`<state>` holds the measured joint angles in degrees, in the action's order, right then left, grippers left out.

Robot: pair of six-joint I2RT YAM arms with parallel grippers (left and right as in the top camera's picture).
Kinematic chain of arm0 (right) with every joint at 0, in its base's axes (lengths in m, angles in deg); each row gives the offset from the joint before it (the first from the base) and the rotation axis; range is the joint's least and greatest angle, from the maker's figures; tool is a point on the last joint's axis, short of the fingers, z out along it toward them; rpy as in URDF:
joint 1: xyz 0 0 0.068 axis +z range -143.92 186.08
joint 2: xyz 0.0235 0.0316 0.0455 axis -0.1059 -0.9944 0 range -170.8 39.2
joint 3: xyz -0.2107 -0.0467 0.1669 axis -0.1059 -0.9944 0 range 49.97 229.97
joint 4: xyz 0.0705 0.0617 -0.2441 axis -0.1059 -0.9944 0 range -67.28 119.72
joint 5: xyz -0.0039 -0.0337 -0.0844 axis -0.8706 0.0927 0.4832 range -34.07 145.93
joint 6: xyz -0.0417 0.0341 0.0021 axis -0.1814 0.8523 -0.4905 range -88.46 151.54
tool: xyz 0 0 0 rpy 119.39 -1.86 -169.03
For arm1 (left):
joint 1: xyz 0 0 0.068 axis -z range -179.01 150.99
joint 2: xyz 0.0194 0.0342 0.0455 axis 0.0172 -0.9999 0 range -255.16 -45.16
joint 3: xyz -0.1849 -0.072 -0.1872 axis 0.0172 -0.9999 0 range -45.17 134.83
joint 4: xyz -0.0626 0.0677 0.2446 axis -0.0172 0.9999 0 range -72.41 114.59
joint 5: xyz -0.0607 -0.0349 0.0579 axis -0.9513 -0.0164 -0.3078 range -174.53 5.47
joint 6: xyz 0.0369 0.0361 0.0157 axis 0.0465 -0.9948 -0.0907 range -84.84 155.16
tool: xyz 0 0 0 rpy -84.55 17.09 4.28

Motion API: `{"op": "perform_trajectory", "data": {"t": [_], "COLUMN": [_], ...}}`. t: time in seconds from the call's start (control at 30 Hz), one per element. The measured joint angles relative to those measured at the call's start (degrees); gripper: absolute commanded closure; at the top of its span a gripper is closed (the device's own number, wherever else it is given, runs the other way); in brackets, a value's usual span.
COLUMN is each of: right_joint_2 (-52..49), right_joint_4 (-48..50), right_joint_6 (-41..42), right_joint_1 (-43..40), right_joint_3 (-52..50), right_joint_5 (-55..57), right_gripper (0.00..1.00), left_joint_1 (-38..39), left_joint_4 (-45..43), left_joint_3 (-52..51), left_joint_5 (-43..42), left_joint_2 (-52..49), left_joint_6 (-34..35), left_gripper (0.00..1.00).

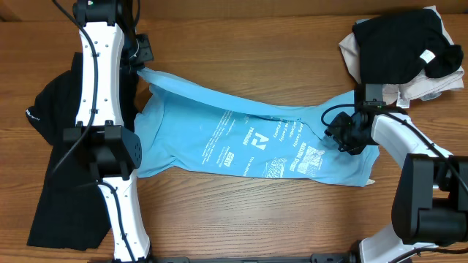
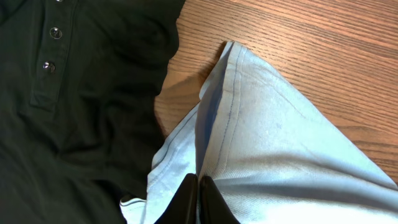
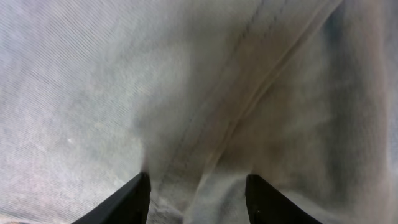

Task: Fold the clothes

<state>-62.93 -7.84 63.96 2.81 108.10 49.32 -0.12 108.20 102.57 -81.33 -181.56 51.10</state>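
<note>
On the wooden table [image 1: 241, 219], seen from overhead, the light blue T-shirt [image 1: 219, 131] lay drawn out crosswise between the two arms. It was flat in the middle and rumpled towards its upper left corner. No clean fold showed in it. The task appeared to be at the spreading stage, so all of the folding was probably left to do.

The tabletop was brown wood grain, bare in front of the shirt. Nothing of the room beyond its edges could be seen.

A black buttoned garment [image 1: 51, 168] lay at the left edge, partly under the left arm and just beside the shirt. A pile of black and pale clothes [image 1: 402, 51] sat at the upper right corner, apart from the shirt.

The left gripper [image 2: 196, 196] was closed tight on a stitched edge of the shirt, lifting it into a ridge. The right gripper [image 3: 198, 193] rested on the shirt's other end, its jaws spread either side of a seam and clamping nothing.

White lettering [image 1: 285, 150] ran across the shirt's lower half. Small buttons [image 2: 55, 32] marked the black garment's placket.
</note>
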Motion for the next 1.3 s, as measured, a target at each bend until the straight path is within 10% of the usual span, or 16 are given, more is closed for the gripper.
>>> {"op": "perform_trajectory", "data": {"t": [1.3], "right_joint_2": [3.3], "right_joint_4": [-4.4], "right_joint_6": [-7.8], "right_joint_1": [1.6], "right_joint_3": [4.7], "right_joint_5": [-9.0], "right_gripper": [0.51], "left_joint_1": [0.0], "left_joint_4": [-0.6], "left_joint_3": [0.0], "left_joint_5": [0.0], "left_joint_2": [0.0], "left_joint_6": [0.0], "left_gripper": [0.96]}}
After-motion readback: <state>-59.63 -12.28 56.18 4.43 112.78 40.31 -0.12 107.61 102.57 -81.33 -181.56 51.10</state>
